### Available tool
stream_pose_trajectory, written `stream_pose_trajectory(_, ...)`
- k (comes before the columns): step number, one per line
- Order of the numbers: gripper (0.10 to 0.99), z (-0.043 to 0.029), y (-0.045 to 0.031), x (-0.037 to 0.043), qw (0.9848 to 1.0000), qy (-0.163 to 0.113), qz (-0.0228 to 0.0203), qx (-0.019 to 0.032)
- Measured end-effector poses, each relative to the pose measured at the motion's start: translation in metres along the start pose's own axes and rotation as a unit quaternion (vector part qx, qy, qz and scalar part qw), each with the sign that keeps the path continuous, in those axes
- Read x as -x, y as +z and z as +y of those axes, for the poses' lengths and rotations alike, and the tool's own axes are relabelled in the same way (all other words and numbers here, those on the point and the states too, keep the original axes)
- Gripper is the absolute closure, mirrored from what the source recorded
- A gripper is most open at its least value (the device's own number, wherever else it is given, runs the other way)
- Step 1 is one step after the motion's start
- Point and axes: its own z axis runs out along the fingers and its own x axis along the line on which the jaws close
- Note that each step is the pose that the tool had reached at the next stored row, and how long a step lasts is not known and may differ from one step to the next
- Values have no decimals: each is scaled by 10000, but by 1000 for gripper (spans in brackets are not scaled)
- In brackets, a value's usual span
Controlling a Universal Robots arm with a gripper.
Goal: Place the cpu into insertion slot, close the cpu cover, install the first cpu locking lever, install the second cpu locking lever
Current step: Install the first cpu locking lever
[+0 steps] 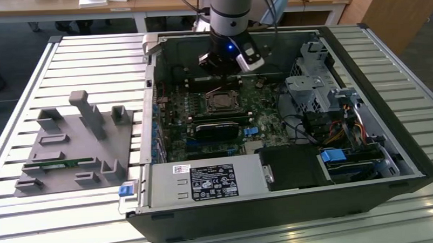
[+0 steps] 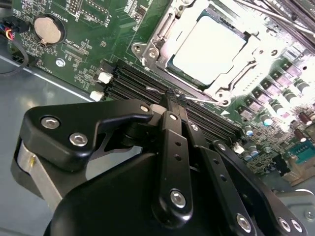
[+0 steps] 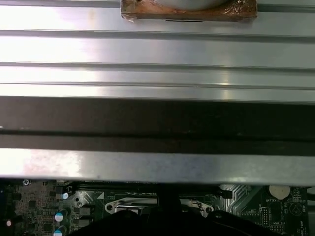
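Pincer (image 2: 173, 101) tips together at cpu cover (image 2: 162, 42) edge, cpu (image 2: 209, 49) seated.

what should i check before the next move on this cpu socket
1. cpu seated in insertion slot: ok
2. cpu cover down over the cpu: ok, looks flat
3. locking lever latched: cannot tell
4. pincer tip at the lever: ok
5. pincer actually touching the lever: cannot tell
6. memory slots beside the pincer unobstructed: ok
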Motion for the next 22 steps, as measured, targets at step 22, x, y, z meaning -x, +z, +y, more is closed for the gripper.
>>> stream_pose_trajectory(22,980,-24,192,115,10000,6,45,-2)
